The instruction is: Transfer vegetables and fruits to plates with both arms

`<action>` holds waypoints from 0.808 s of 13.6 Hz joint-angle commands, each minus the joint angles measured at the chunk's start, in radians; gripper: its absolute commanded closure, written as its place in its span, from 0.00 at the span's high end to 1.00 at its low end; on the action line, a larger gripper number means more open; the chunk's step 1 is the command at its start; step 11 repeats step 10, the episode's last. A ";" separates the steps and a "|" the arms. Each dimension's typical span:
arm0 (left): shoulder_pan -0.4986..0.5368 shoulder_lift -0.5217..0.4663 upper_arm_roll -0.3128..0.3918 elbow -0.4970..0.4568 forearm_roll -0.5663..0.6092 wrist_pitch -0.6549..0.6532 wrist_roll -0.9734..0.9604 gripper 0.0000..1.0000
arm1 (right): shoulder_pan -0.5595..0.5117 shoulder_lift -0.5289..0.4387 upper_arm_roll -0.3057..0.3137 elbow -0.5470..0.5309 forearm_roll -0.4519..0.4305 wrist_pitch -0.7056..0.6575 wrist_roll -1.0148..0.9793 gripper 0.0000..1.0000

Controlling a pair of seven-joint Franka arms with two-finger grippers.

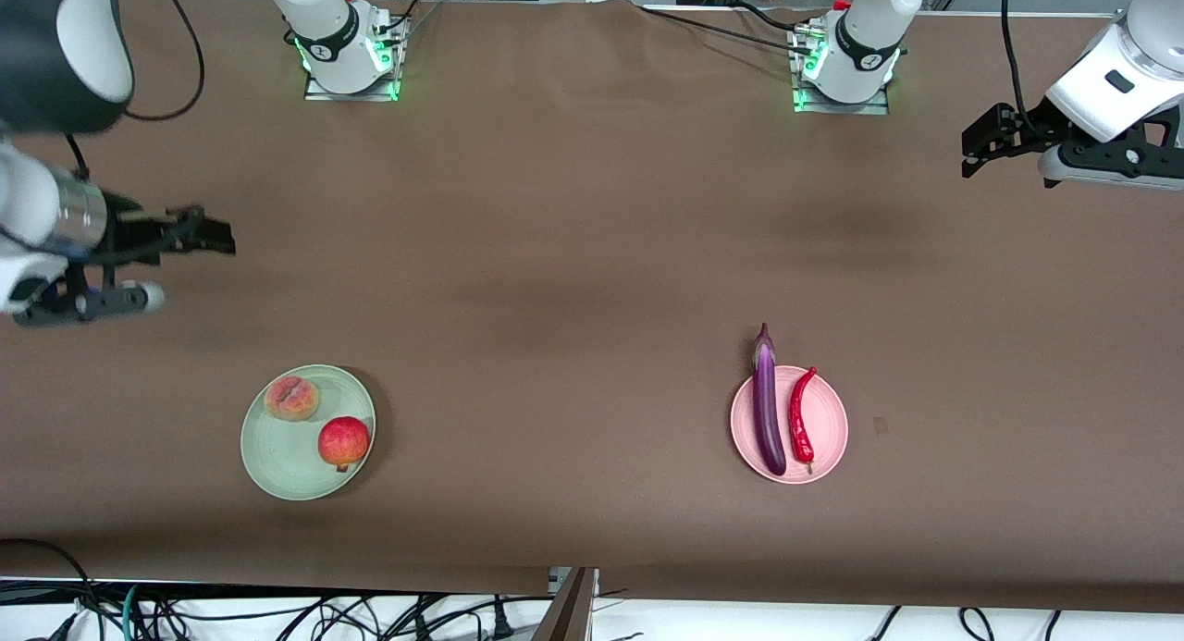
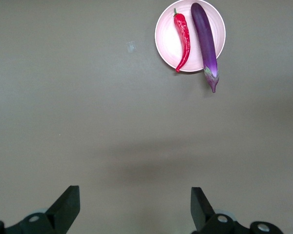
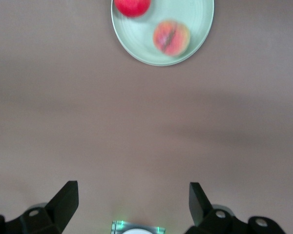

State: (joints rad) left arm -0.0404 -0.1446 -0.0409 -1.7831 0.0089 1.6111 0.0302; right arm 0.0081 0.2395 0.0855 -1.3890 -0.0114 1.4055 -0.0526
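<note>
Two plates (image 1: 277,456), two items each

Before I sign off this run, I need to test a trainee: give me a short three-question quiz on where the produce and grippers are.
1. True or false: the eggplant lies wholly inside the pink plate.
2. Which two items sit on the green plate?
A) chili pepper and peach
B) peach and pomegranate
C) eggplant and pomegranate
3. Fill in: the left gripper and the right gripper both have their fingers ____, holding nothing.

Key:
1. False; its stem end overhangs the rim, while the chili pepper lies beside it on the plate.
2. B; the peach and the pomegranate.
3. open
</note>
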 commanded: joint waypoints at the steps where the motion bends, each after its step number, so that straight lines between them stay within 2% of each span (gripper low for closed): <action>1: -0.007 0.008 0.003 0.024 0.014 -0.017 0.022 1.00 | -0.055 -0.158 0.008 -0.162 -0.010 0.021 0.005 1.00; 5: -0.007 0.008 0.003 0.024 0.014 -0.019 0.022 1.00 | -0.083 -0.215 0.011 -0.179 -0.010 0.041 0.003 1.00; 11: -0.007 0.008 0.003 0.024 0.014 -0.019 0.022 1.00 | -0.082 -0.164 0.019 -0.119 -0.022 0.016 0.005 1.00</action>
